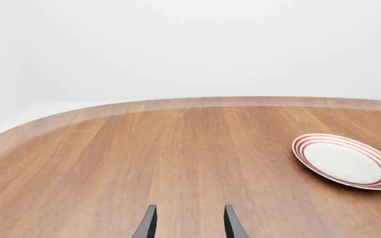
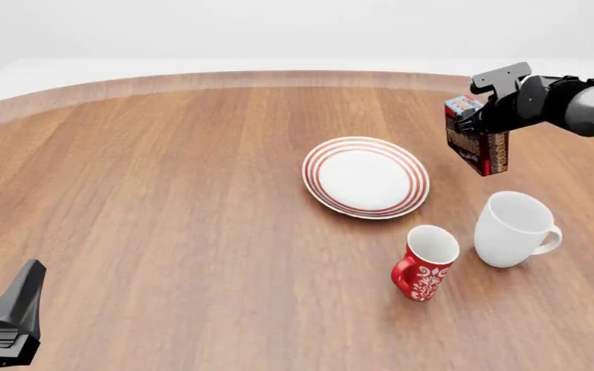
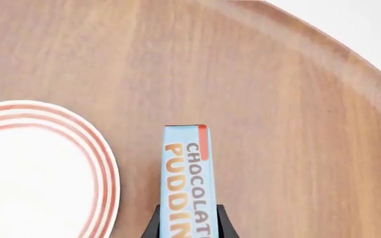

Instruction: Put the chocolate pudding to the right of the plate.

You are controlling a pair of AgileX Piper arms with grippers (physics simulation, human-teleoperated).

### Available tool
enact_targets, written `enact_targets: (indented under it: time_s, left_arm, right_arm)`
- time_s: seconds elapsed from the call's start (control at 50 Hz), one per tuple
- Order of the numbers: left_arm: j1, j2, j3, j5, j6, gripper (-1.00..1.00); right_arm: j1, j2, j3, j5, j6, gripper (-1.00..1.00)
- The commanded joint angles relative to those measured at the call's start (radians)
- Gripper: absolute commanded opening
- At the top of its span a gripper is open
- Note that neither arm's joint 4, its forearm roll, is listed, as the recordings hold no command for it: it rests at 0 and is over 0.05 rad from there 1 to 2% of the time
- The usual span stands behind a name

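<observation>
the right claw (image 3: 187,229) gripped the pudding box (image 2: 476,144) above the table (image 2: 173,193), right of the plate (image 2: 365,176), which held nothing. white mug (image 2: 513,229) and red mug (image 2: 425,263) looked unfilled. the left claw (image 1: 187,223) was released.

Your front view looks down and forward over the whole table (image 2: 173,193) from above. Your left wrist view skims low across it toward the far rim. Your right wrist view looks almost straight down, close. All three share the plate (image 2: 365,177).
</observation>
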Motion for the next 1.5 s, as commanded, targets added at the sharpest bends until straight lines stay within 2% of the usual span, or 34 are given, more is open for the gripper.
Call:
enact_targets:
  time_s: [0.02,0.36,0.5,0.52,0.6,0.62,0.8,0.88,0.9,0.94,1.02,1.08,1.1,1.12,1.14,1.18,1.24,1.26,1.3,1.38,1.5]
  left_arm:
    - [0.0,0.0,0.0,0.0,0.0,1.0]
    - [0.0,0.0,0.0,0.0,0.0,1.0]
    - [0.0,0.0,0.0,0.0,0.0,1.0]
    - [0.0,0.0,0.0,0.0,0.0,1.0]
    - [0.0,0.0,0.0,0.0,0.0,1.0]
    - [0.0,0.0,0.0,0.0,0.0,1.0]
    - [0.0,0.0,0.0,0.0,0.0,1.0]
    - [0.0,0.0,0.0,0.0,0.0,1.0]
    - [0.0,0.0,0.0,0.0,0.0,1.0]
    - [0.0,0.0,0.0,0.0,0.0,1.0]
    - [0.0,0.001,0.0,0.0,0.0,1.0]
    - [0.0,0.001,0.0,0.0,0.0,1.0]
    - [0.0,0.001,0.0,0.0,0.0,1.0]
    - [0.0,0.001,0.0,0.0,0.0,1.0]
    - [0.0,0.001,0.0,0.0,0.0,1.0]
    - [0.0,0.0,0.0,0.0,0.0,1.0]
    - [0.0,0.001,0.0,0.0,0.0,1.0]
    - [0.0,0.001,0.0,0.0,0.0,1.0]
    - [0.0,0.001,0.0,0.0,0.0,1.0]
    - [0.0,0.001,0.0,0.0,0.0,1.0]
    - [0.0,0.001,0.0,0.0,0.0,1.0]
  right_arm:
    - [-0.017,-0.005,0.051,-0.036,0.016,-1.0]
    - [-0.052,0.001,0.111,-0.08,-0.011,-1.0]
    - [-0.031,0.002,0.129,-0.095,0.008,-1.0]
    - [-0.046,0.002,0.139,-0.106,-0.014,-1.0]
    - [-0.045,0.008,0.151,-0.12,0.028,-1.0]
    - [-0.044,0.013,0.16,-0.129,0.018,1.0]
    - [-0.038,0.006,0.201,-0.162,0.045,1.0]
    - [-0.047,-0.005,0.217,-0.176,0.034,1.0]
    - [-0.032,-0.024,0.214,-0.175,0.081,1.0]
    - [-0.009,-0.078,0.225,-0.189,0.135,1.0]
    - [0.054,-0.234,0.258,-0.197,0.179,1.0]
    - [0.061,-0.387,0.266,-0.166,0.15,1.0]
    - [0.061,-0.388,0.267,-0.166,0.15,1.0]
    - [0.038,-0.456,0.263,-0.146,0.087,1.0]
    - [0.034,-0.491,0.258,-0.137,0.073,1.0]
    - [0.029,-0.548,0.241,-0.114,0.058,1.0]
    - [0.054,-0.608,0.219,-0.086,0.068,1.0]
    - [0.039,-0.629,0.226,-0.093,0.035,1.0]
    - [0.067,-0.673,0.215,-0.082,0.049,1.0]
    - [0.102,-0.784,0.224,-0.084,-0.024,1.0]
    - [0.24,-1.039,0.247,-0.068,-0.048,1.0]
